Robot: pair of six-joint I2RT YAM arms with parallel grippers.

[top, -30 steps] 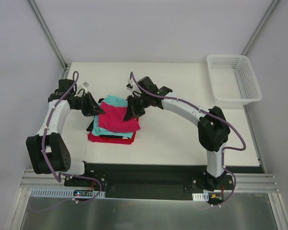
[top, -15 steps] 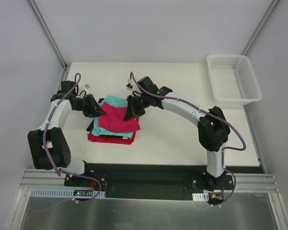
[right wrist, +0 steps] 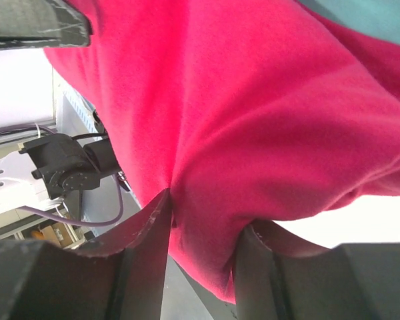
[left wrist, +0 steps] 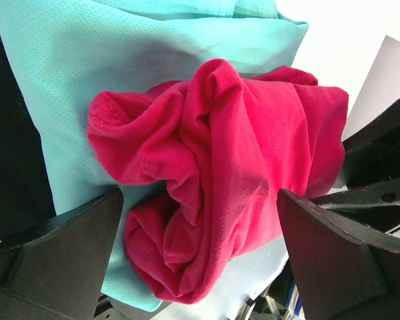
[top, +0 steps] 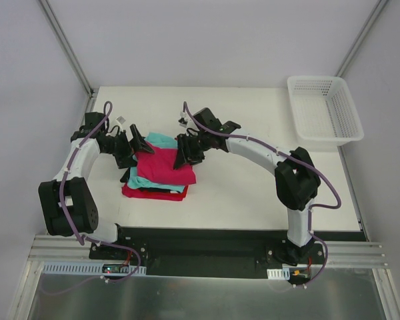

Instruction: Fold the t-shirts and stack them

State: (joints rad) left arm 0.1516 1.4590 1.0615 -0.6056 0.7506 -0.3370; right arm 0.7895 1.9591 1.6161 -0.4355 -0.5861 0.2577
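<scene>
A stack of folded t-shirts lies left of the table's middle. The magenta-pink shirt [top: 165, 165] is on top, over a teal one [top: 157, 139], a dark one [top: 129, 175] and a red one [top: 153, 195] at the bottom. My left gripper [top: 139, 141] stands wide open at the pink shirt's left edge, where the cloth [left wrist: 240, 147] bunches loosely between its spread fingers on the teal shirt [left wrist: 120, 60]. My right gripper [top: 185, 153] is at the pink shirt's right edge. Its jaws [right wrist: 203, 220] stand apart with a fold of pink cloth [right wrist: 253, 100] lying between them.
A white mesh basket [top: 323, 110] stands at the table's back right corner. Bare white table [top: 253, 193] spreads right of and in front of the stack. Both arms reach in over the stack from either side.
Both grippers have opened. The left let go of the pink shirt's left edge and spread wide; the right parted its jaws on the right edge. The pink shirt now rests on the stack.
</scene>
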